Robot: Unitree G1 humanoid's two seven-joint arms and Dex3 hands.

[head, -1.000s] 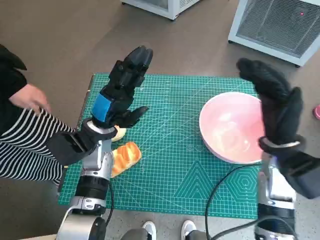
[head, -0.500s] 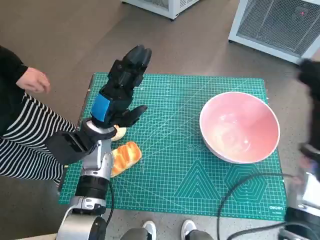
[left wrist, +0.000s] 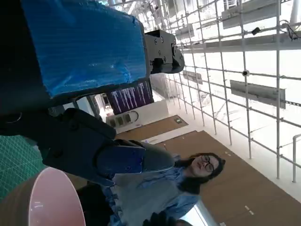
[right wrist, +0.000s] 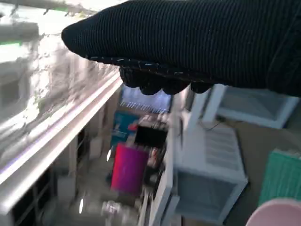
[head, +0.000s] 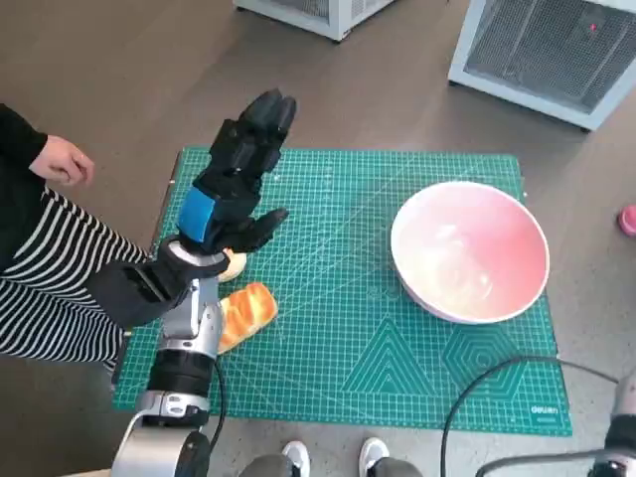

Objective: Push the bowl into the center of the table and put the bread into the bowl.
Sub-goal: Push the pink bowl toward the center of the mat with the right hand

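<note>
Bowl sat at the right of the green mat in the head view, short of the middle, while bread lay at lower left, beside the left forearm. The left hand stood raised above the mat at upper left, fingers spread wide and holding nothing; the right hand was out of this frame. A person's striped clothing filled the left edge, close to the bread, and a cable curled over the mat's lower right. A careless shove could probably drive the bowl off the near edge or snag that cable. From the left wrist, the bowl's rim showed at lower left, a person beyond it. From the right wrist, the gloved right hand crossed the top, blurred; whether its fingers were spread or curled I cannot tell.
</note>
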